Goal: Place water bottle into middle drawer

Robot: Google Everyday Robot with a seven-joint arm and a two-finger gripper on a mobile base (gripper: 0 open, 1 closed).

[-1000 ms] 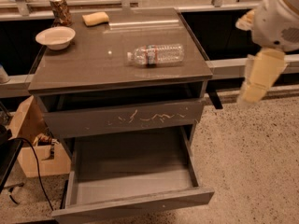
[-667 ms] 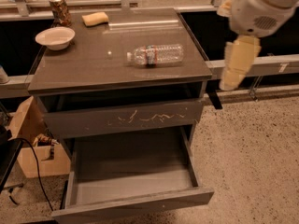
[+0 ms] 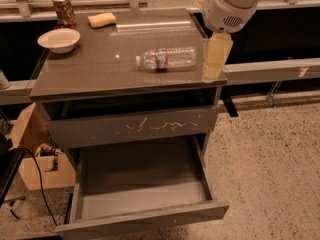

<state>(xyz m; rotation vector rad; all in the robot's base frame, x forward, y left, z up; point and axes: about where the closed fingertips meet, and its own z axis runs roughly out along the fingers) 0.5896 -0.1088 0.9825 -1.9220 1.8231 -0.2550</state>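
Note:
The water bottle (image 3: 167,58) lies on its side on the grey cabinet top (image 3: 100,69), cap pointing left, red-and-blue label round its middle. My gripper (image 3: 216,58) hangs from the white arm (image 3: 230,4) at the cabinet's right edge, just right of the bottle's base and not touching it. The middle drawer (image 3: 142,219) is pulled out wide below, with a plain front and a bare grey inside. Above it is the drawer front with pale scratch marks (image 3: 135,126), only slightly open.
A white bowl (image 3: 59,39), a patterned can (image 3: 64,11) and a yellow sponge (image 3: 101,19) stand at the back left of the cabinet top. A cardboard box (image 3: 30,149) and a black cable (image 3: 37,179) lie on the floor to the left. Speckled floor (image 3: 270,174) spreads to the right.
The arm and gripper have moved left and toward the cabinet, from out over the floor to right beside the bottle's base. The bottle and the drawers have not moved.

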